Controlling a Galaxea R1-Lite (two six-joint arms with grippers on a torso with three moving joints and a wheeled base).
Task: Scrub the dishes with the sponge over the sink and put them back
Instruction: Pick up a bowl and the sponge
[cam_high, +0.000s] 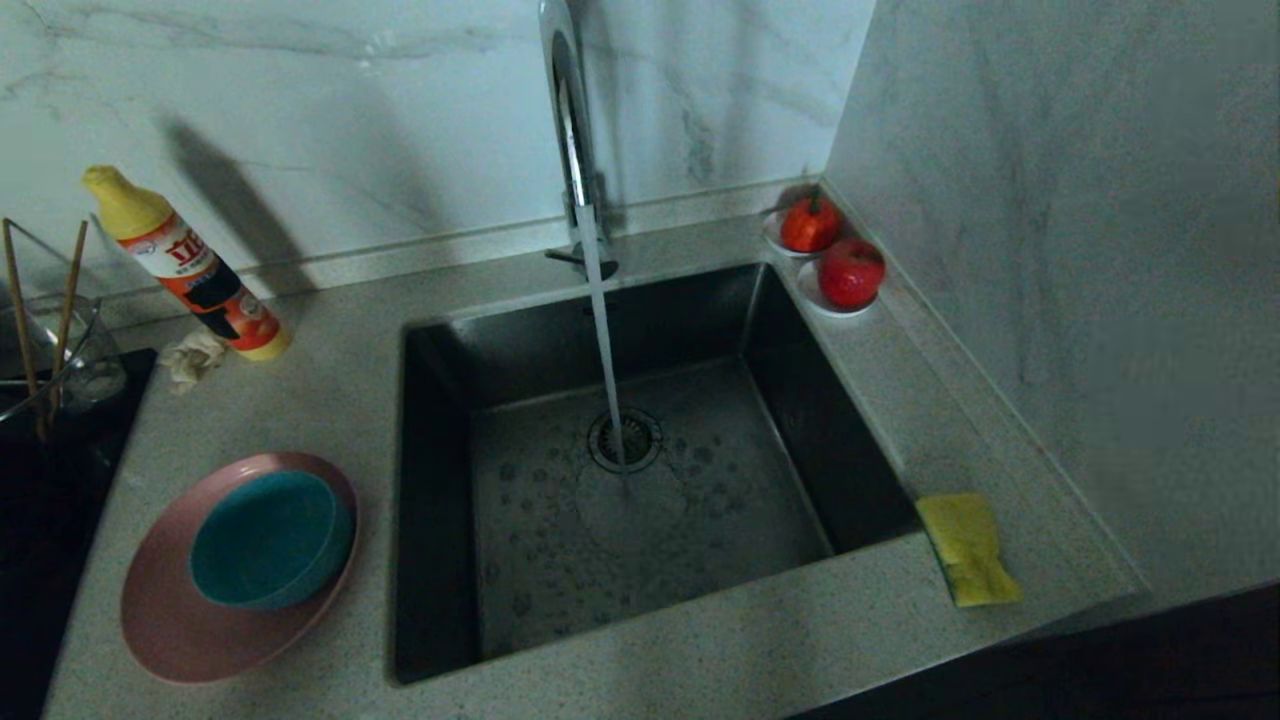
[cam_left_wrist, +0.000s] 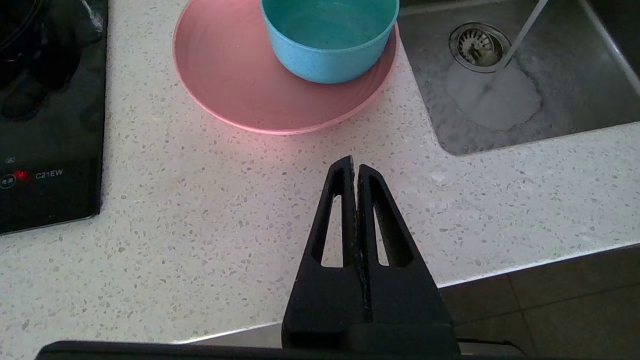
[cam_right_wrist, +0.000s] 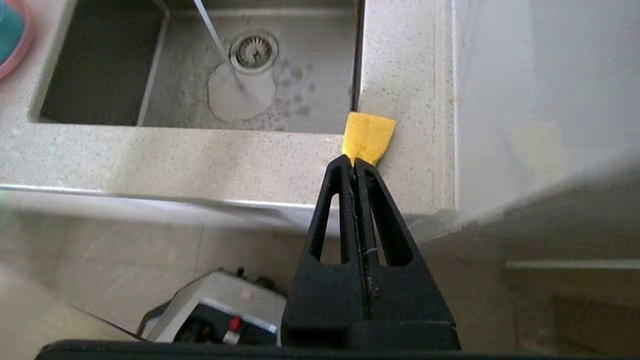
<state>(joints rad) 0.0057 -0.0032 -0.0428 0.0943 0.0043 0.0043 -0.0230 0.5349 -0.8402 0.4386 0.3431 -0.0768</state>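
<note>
A teal bowl (cam_high: 268, 540) (cam_left_wrist: 330, 37) sits in a pink plate (cam_high: 165, 625) (cam_left_wrist: 225, 70) on the counter left of the sink (cam_high: 450, 340) (cam_right_wrist: 100, 65). Two wooden chopsticks (cam_high: 66, 300) stand in a glass container at the far left. The yellow sponge (cam_high: 967, 548) (cam_right_wrist: 367, 137) lies on the counter at the sink's near right corner. Neither arm shows in the head view. My left gripper (cam_left_wrist: 354, 162) is shut and empty, hanging over bare counter short of the plate. My right gripper (cam_right_wrist: 353, 161) is shut and empty, off the counter's front edge, its tips lined up with the sponge.
Water runs from the chrome faucet (cam_high: 570, 130) onto the drain (cam_high: 625, 440). A dish-soap bottle (cam_high: 185, 265) and a crumpled rag (cam_high: 193, 358) lie at the back left. Two saucers of red fruit (cam_high: 830, 250) sit in the back right corner. A black cooktop (cam_left_wrist: 50, 125) borders the left; a wall stands close on the right.
</note>
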